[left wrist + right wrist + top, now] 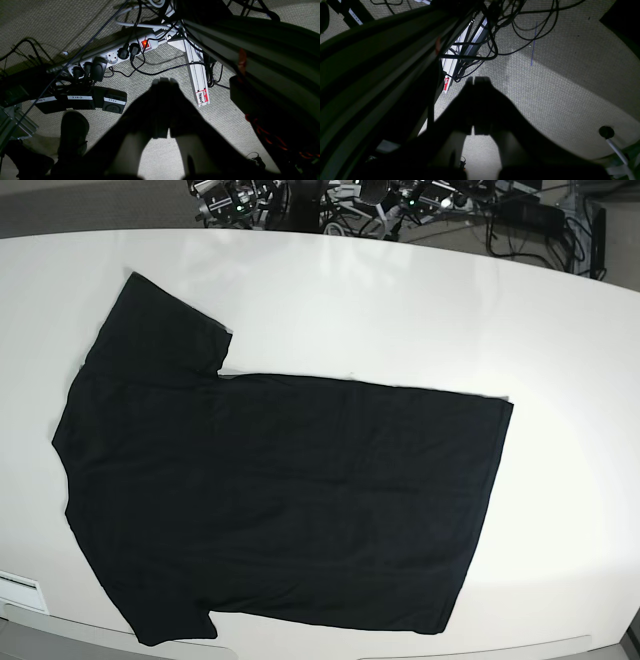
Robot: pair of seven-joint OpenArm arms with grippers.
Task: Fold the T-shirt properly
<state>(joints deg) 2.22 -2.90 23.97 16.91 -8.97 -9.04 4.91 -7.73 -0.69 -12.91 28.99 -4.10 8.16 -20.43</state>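
The black T-shirt [280, 490] lies flat on the white table [400, 310] in the base view, plain side up, collar end at the left, hem at the right, sleeves pointing to the far and near edges. Parts of both arms show at the top edge of the base view. My left gripper [163, 81] hangs over the carpet floor beside the table, jaws together, holding nothing. My right gripper [475, 79] also hangs over the floor, jaws together, empty. The T-shirt is out of both wrist views.
A power strip [112, 56] with plugs and cables, labelled black boxes [113, 101] and a shoe [73, 135] lie on the floor under the left gripper. An aluminium frame leg [197, 72] stands nearby. Cables [510, 30] hang by the right gripper. Equipment [330, 200] sits behind the table.
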